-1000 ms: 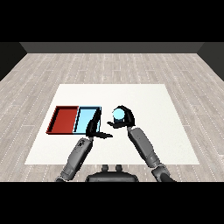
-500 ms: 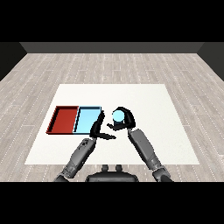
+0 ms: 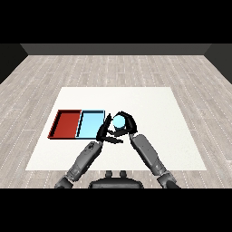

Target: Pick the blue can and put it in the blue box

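Observation:
My right hand point(image 3: 128, 123) is curled round the light blue can point(image 3: 119, 121), holding it just right of the light blue tray point(image 3: 89, 125). The can's round top faces me. The left hand point(image 3: 105, 131) sits open with straight fingers at the blue tray's right edge, close below and left of the can. The red tray point(image 3: 66, 123) lies directly left of the blue one. Both trays hold nothing.
The white table point(image 3: 154, 108) spreads wide to the right and behind the trays. Grey wooden floor surrounds it.
My right hand has carried the can leftward, toward the blue tray. The left hand has stayed near the tray's right edge and now almost meets the right hand.

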Controlling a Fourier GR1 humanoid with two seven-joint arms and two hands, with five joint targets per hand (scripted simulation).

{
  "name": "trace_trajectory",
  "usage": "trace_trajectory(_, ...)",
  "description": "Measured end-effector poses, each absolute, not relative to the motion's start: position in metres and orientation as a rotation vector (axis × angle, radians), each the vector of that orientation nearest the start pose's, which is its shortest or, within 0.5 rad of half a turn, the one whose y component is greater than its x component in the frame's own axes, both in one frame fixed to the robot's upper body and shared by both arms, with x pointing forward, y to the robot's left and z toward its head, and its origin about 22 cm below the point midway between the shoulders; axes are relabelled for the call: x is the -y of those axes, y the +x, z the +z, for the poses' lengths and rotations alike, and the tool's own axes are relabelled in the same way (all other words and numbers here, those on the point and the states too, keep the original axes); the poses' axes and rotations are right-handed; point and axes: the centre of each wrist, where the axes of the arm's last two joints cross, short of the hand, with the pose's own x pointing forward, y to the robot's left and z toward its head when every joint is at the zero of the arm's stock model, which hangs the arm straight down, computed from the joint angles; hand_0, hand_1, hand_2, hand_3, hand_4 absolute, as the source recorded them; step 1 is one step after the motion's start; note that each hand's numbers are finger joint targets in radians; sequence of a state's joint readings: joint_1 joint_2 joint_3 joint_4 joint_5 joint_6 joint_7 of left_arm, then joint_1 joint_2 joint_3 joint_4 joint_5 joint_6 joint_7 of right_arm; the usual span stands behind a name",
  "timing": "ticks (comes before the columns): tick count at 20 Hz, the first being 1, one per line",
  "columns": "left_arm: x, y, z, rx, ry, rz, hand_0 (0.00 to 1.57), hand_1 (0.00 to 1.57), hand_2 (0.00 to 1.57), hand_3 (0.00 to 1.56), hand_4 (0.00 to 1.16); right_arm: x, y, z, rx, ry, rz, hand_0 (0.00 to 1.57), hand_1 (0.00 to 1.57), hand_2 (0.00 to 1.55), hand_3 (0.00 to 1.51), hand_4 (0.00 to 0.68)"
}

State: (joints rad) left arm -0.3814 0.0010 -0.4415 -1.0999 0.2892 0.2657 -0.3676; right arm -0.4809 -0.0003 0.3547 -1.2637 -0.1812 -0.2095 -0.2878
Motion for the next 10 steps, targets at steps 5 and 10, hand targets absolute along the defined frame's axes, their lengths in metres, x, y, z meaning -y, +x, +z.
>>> trace_trajectory(5,-0.09,0.299,-0.03,1.72,-0.295,-0.146,0.0,0.0,0.0,0.0,0.0,0.083,0.313,0.045,1.928,0.344,0.217,1.42,1.42,1.43,1.39,0.651)
trace_trajectory(10,-0.09,0.303,-0.033,1.726,-0.291,-0.153,0.0,0.0,0.0,0.0,0.0,0.084,0.314,0.039,1.917,0.359,0.231,1.42,1.42,1.44,1.4,0.626)
